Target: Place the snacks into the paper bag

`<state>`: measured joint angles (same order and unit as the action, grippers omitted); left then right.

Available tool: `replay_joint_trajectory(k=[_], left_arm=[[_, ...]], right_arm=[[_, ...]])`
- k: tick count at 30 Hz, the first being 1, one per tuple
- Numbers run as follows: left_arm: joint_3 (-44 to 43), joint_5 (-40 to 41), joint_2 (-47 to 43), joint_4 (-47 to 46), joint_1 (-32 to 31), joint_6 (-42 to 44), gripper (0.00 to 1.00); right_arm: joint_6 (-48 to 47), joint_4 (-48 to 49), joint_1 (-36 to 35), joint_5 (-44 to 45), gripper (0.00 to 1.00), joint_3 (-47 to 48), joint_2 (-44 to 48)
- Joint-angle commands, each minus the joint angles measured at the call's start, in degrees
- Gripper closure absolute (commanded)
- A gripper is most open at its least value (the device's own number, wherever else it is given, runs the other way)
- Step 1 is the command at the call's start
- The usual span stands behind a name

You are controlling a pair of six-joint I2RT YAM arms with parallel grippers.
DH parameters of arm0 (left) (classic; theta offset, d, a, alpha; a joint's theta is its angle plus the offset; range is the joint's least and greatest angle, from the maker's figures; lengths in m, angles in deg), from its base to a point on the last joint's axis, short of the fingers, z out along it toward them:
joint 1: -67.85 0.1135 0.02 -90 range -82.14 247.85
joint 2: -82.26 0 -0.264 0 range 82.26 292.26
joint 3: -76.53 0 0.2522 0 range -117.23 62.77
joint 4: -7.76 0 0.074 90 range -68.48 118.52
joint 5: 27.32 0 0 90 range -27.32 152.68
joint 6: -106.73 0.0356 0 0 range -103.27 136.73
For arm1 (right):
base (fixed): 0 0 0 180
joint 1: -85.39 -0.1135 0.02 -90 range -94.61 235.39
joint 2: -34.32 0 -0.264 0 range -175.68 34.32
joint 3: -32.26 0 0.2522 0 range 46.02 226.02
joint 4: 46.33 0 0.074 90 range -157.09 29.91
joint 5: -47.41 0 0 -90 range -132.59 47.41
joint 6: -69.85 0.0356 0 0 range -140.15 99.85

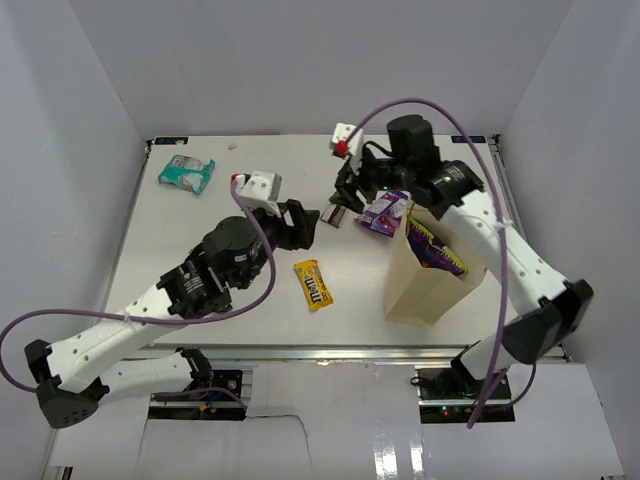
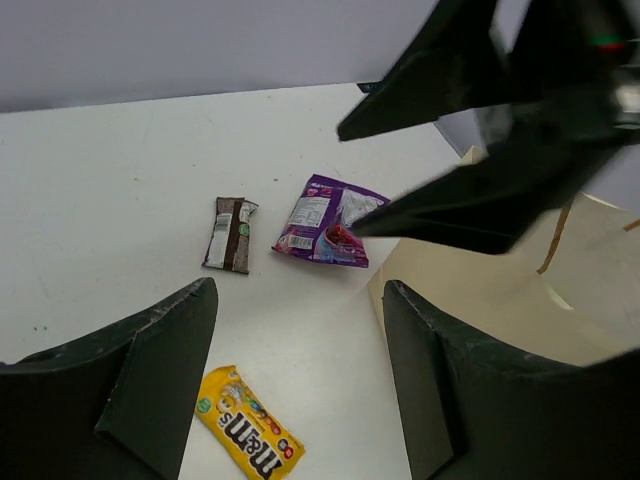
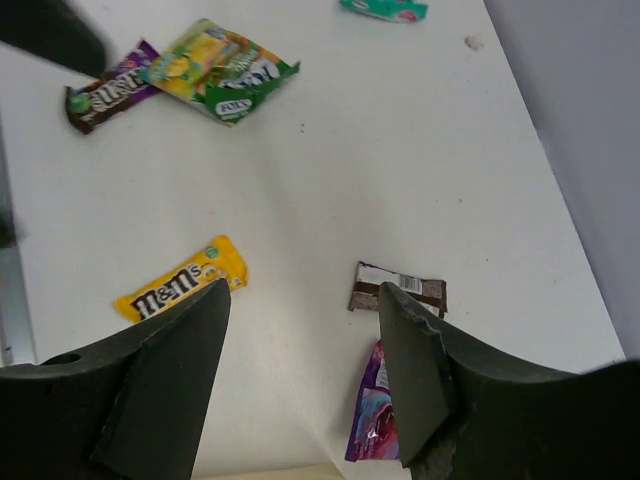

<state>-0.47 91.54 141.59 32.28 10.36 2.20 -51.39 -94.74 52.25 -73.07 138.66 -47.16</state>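
1. Top view: the paper bag [image 1: 425, 285] stands upright with its mouth up, and a chip bag [image 1: 437, 250] pokes out of it. One snack is in; the rest lie loose on the table [image 1: 180, 215]. The right gripper [image 1: 345, 203] hangs over the brown bar [image 1: 335, 216], spread and empty, probably lining up a pick. The purple packet [image 1: 385, 212] is just beside the bag. The yellow candy packet [image 1: 313, 283] lies mid-table and the teal bag [image 1: 187, 173] sits far left.
2. Left wrist: the left gripper [image 2: 300, 292] has its fingers [image 2: 150, 390] wide apart with nothing between them. It's moving close beside the right gripper.
3. Right wrist: the fingers [image 3: 160, 390] are spread and empty, with the brown bar just past one tip. The green-yellow bag [image 3: 220, 70] overlaps a small bar [image 3: 105, 90], well apart from the gripper.
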Motion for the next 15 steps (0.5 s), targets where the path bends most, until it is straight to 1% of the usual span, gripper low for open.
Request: replay_joint_trajectory(k=[1,2,3,4,5,6,7,8,9,10,12,13,15], left_arm=[[4.07,5.15,-5.18,5.65,0.01,-9.17,0.23],[5.31,5.67,-7.89,6.71,0.10,-11.38,0.23],[6.72,6.11,-9.31,7.42,0.10,-13.75,0.23],[8.38,6.47,-10.80,7.78,0.10,-17.87,0.23],[11.97,6.47,-13.43,7.69,0.10,-20.00,0.23],[13.57,6.47,-14.58,7.78,0.10,-21.93,0.23],[14.98,6.56,-15.46,7.69,0.10,-23.60,0.23],[16.99,6.56,-16.87,7.69,0.10,-25.80,0.23],[17.62,6.47,-17.31,7.87,0.10,-26.51,0.23],[17.98,6.56,-17.58,8.74,0.10,-27.04,0.23],[18.07,6.91,-18.11,10.06,0.10,-28.19,0.22],[17.98,7.00,-18.28,11.20,0.10,-28.36,0.22],[18.07,7.52,-18.72,12.35,0.10,-29.24,0.22]], right_arm=[[8.72,3.45,-3.15,17.26,0.33,5.52,-8.42],[10.75,3.28,-3.59,20.78,0.33,6.58,-12.96],[15.81,3.36,-4.20,27.08,0.31,8.15,-15.45],[18.65,3.28,-4.47,29.84,0.30,9.13,-17.65],[21.46,3.10,-4.65,33.34,0.28,10.01,-22.11],[26.36,3.54,-4.82,36.86,0.24,10.36,-24.07],[28.76,4.24,-4.82,38.20,0.23,10.63,-25.65],[30.78,4.94,-4.91,41.00,0.20,11.50,-29.15],[35.33,5.30,-5.08,42.94,0.13,12.47,-31.01],[36.33,5.91,-5.52,45.31,0.09,14.30,-34.16],[37.92,6.79,-6.84,51.45,0.02,16.42,-37.25],[39.49,6.88,-6.93,52.09,0.02,17.48,-39.70],[41.25,7.49,-6.93,54.28,0.02,18.98,-41.83]])
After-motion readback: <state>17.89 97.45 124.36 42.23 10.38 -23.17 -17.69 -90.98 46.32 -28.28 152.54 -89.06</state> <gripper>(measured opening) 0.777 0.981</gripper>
